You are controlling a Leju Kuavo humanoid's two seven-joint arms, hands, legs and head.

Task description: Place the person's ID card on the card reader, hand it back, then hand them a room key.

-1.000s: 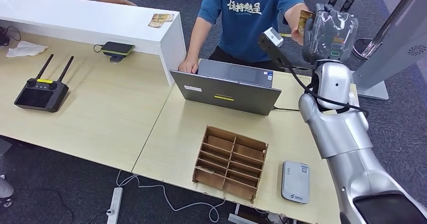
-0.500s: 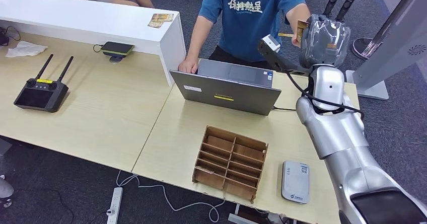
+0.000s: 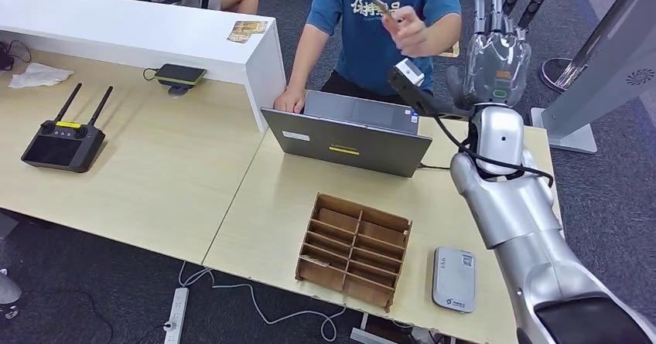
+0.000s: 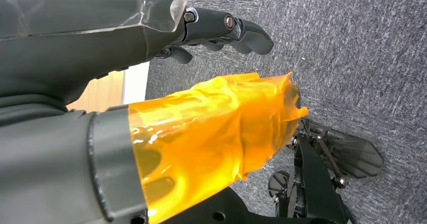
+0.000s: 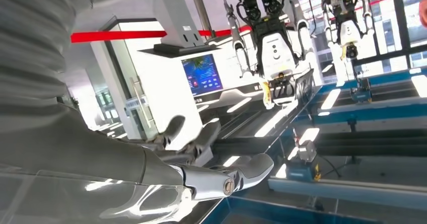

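The robot's silver right hand (image 3: 495, 54) is raised with fingers spread and empty, because the small yellowish card (image 3: 380, 8) now sits pinched in the person's hand (image 3: 410, 35). The left hand (image 4: 151, 58) hangs over grey carpet, its fingers loosely extended around nothing. The grey card reader (image 3: 453, 278) lies bare at the table's near edge.

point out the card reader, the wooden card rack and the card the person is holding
card reader (image 3: 453, 279), head view, middle of its grey top face
wooden card rack (image 3: 354, 249), head view, central divider
card (image 3: 381, 8), head view, part sticking out above the person's fingers

Even, bright indoor light with soft shadows; right wrist view is overexposed and glary, close parts blurred.
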